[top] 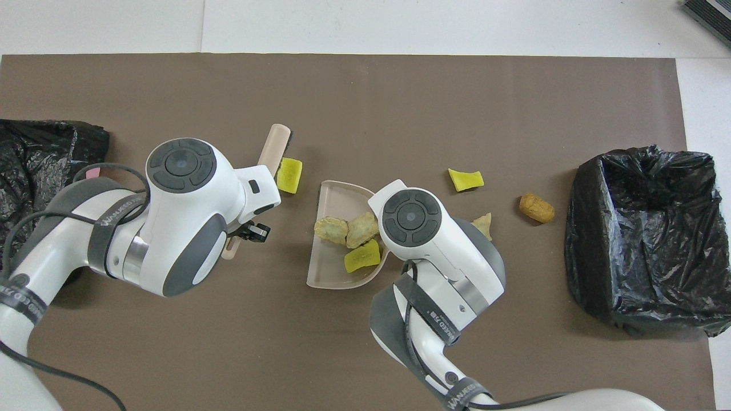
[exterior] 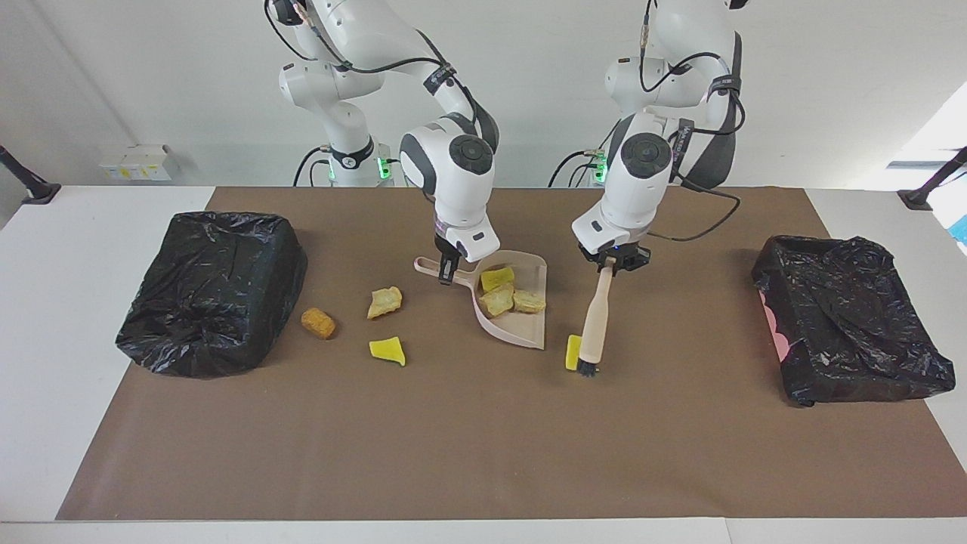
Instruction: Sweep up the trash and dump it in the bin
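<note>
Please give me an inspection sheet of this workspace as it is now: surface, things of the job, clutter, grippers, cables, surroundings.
Surface: brown mat on a white table.
Job's things: dustpan holds three chunks: one yellow, two tan. Four chunks lie on the mat: a yellow one beside the brush head, a yellow one, a tan one and an orange-brown one. One black-lined bin stands at the right arm's end, another at the left arm's end.
Clutter: nothing seen.
Grippers: right gripper shut on the dustpan's handle; left gripper shut on the brush handle.
Cables: black cables hang along the left arm.
Surroundings: white wall; small white box.
</note>
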